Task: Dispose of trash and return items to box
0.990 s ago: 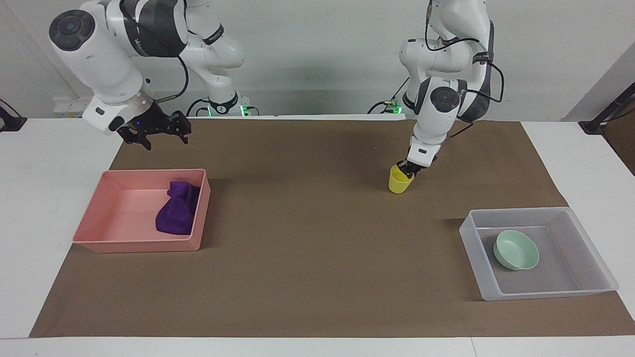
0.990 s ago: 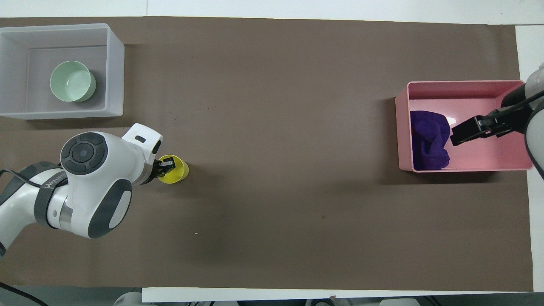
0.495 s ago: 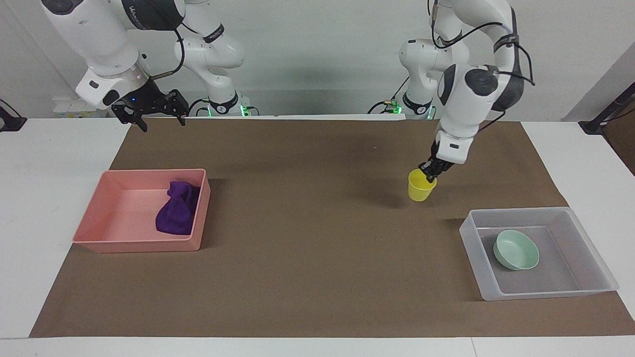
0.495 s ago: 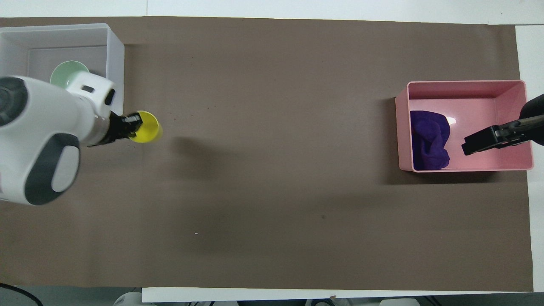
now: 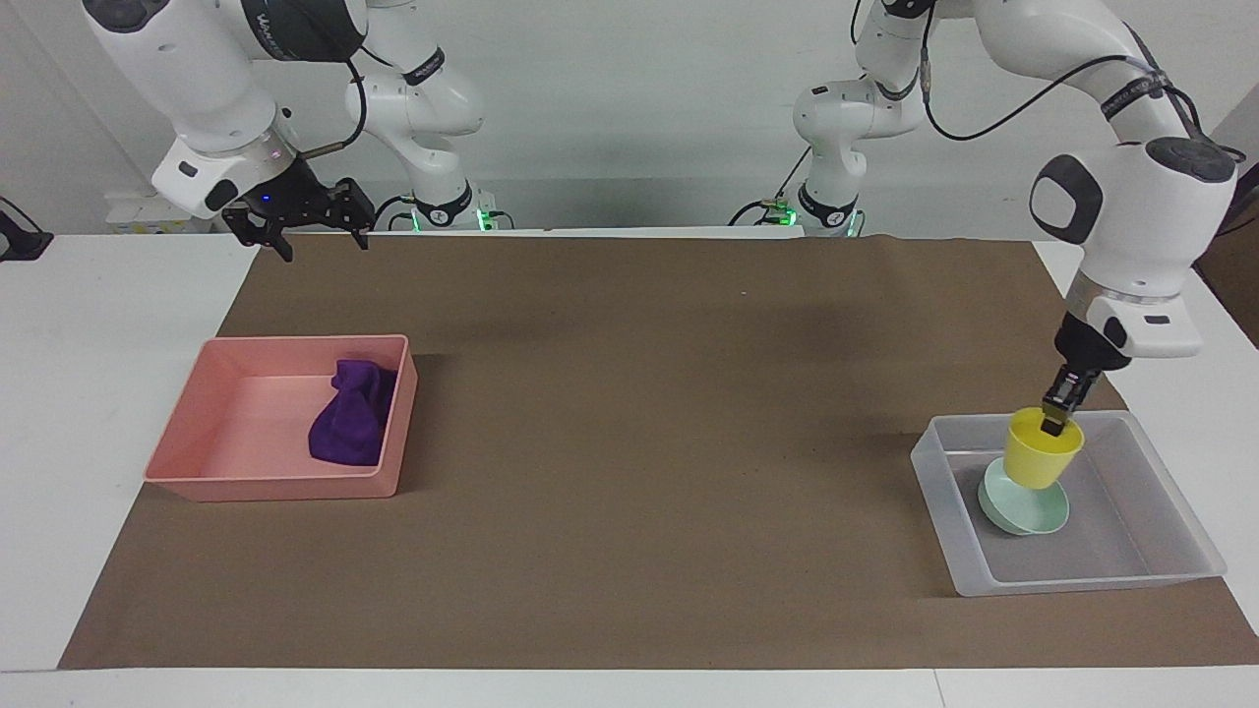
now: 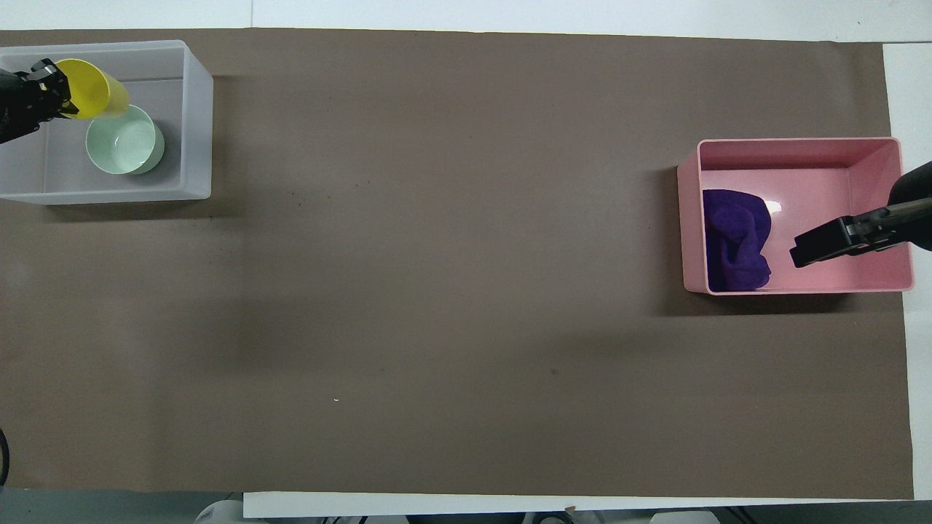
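Observation:
My left gripper (image 5: 1054, 425) is shut on the rim of the yellow cup (image 5: 1043, 457) and holds it upright in the air over the clear-grey tray (image 5: 936, 484). The cup hangs just above the mint-green bowl (image 5: 1028, 509), which lies in that tray. In the overhead view the cup (image 6: 91, 89) shows tilted beside the bowl (image 6: 124, 140), with the left gripper (image 6: 52, 91) at its rim over the tray (image 6: 198, 116). The purple cloth (image 5: 349, 428) lies in the pink tray (image 5: 266, 487). My right gripper (image 5: 325, 244) is open and empty, raised near that tray and waiting.
A brown paper mat (image 5: 629, 442) covers the table's middle between the two trays. In the overhead view the right gripper (image 6: 815, 247) shows over the pink tray (image 6: 801, 149), next to the cloth (image 6: 735, 240). White tabletop borders the mat at both ends.
My left gripper has carried the yellow cup from the mat to over the clear tray, above the bowl. My right gripper rose a little at first, then stayed still.

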Controlling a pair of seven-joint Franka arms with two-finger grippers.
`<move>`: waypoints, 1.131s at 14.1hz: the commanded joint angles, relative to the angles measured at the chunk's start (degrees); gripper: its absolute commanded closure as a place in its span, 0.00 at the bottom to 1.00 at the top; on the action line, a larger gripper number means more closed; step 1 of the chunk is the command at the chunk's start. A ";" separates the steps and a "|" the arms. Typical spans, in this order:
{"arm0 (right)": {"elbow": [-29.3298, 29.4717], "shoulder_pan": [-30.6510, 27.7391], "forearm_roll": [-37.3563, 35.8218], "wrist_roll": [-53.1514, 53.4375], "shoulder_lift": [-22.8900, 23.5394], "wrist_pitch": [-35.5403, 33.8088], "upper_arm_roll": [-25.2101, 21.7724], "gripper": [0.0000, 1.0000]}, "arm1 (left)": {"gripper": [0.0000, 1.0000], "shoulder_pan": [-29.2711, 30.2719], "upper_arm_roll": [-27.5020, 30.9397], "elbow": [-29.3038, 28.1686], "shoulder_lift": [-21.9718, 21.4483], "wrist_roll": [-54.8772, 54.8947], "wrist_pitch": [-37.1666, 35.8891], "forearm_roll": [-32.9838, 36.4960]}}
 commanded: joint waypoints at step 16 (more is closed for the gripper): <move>-0.66 -0.41 0.34 0.39 -0.67 -0.36 0.22 0.01 | 0.00 -3.97 -1.61 -4.80 -13.21 6.54 -24.79 1.07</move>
